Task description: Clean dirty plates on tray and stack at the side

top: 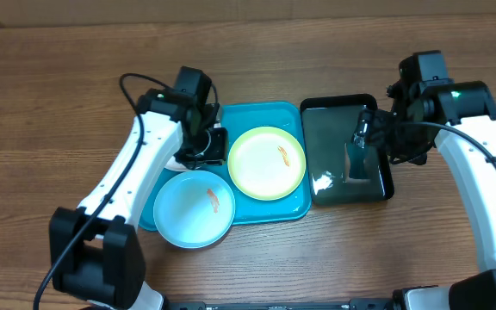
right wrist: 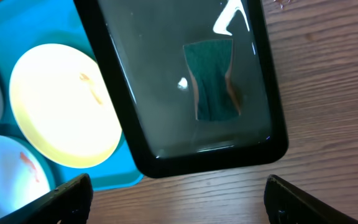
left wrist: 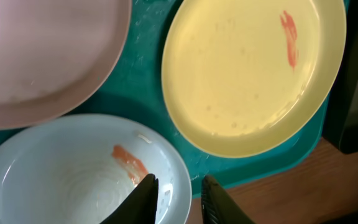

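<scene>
left tool [left wrist: 178, 196]: fingers nearly together, narrow gap | right tool [right wrist: 179, 196]: fingers spread wide

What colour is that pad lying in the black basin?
Dark green, with a brownish-orange edge; the right wrist view shows the pad best.

Black basin [right wrist: 216, 158] with sponge [right wrist: 213, 81]
In the overhead view it stands right of centre on the wooden table [right wrist: 328, 93]; the dark green sponge lies inside.

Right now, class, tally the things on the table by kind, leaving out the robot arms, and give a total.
Plates: 3 (white plate, green plate, blue plate)
Tray: 1
Basin: 1
Sponge: 1
Total: 6
</scene>
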Controlling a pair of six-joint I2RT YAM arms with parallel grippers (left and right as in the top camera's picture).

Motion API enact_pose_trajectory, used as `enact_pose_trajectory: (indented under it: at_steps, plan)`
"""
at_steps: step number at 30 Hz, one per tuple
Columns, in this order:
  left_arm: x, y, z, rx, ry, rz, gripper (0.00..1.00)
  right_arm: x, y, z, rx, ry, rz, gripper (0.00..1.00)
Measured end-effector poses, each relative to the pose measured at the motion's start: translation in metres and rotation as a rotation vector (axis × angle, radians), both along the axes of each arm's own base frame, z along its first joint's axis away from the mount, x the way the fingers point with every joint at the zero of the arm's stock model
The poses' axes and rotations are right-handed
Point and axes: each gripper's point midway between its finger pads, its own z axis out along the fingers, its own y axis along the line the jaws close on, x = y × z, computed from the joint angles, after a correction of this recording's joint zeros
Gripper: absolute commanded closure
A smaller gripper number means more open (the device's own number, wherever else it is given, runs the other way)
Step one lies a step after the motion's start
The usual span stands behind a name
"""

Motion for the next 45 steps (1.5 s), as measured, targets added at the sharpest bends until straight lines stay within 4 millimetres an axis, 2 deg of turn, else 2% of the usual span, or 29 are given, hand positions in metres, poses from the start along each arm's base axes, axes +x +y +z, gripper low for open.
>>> enact_pose_trajectory:
  at_steps: [4,9,11,16,18,22,24,27,28,33,45]
  plan:
    - [0.005,-0.004,-0.013,0.025,0.002,-0.014,0.78,0.003,-0.001,0.0,-0.028,-0.018,0.006,0.12]
    - [0.015,-0.002,-0.035,0.063,0.012,-0.01,0.87,0.009,-0.002,0.001,-0.038,-0.043,0.004,0.13]
    - [0.016,-0.002,-0.045,0.069,0.026,-0.01,0.87,0.01,-0.003,0.001,-0.041,-0.047,0.002,0.13]
    - [0.017,-0.003,-0.061,0.075,0.054,-0.011,0.8,0.012,-0.003,0.002,-0.042,-0.054,0.002,0.12]
    - [0.018,-0.003,-0.062,0.075,0.053,-0.011,0.76,0.012,-0.003,0.002,-0.041,-0.056,0.002,0.12]
    - [0.017,-0.008,-0.063,0.075,0.052,-0.023,0.76,0.013,-0.003,0.002,-0.041,-0.057,0.001,0.12]
    - [0.017,-0.01,-0.067,0.077,0.055,-0.028,0.78,0.013,-0.003,0.002,-0.041,-0.057,0.003,0.12]
    - [0.016,-0.01,-0.074,0.082,0.073,-0.031,0.87,0.013,-0.003,0.0,-0.042,-0.051,0.002,0.12]
    - [0.015,-0.01,-0.077,0.085,0.081,-0.031,0.87,0.013,-0.003,-0.001,-0.043,-0.048,0.002,0.12]
    - [0.013,-0.009,-0.087,0.093,0.106,-0.032,0.83,0.014,-0.003,-0.005,-0.044,-0.037,0.002,0.12]
    - [0.017,-0.011,-0.087,0.088,0.09,-0.034,0.83,0.015,-0.004,-0.005,-0.057,-0.044,0.02,0.12]
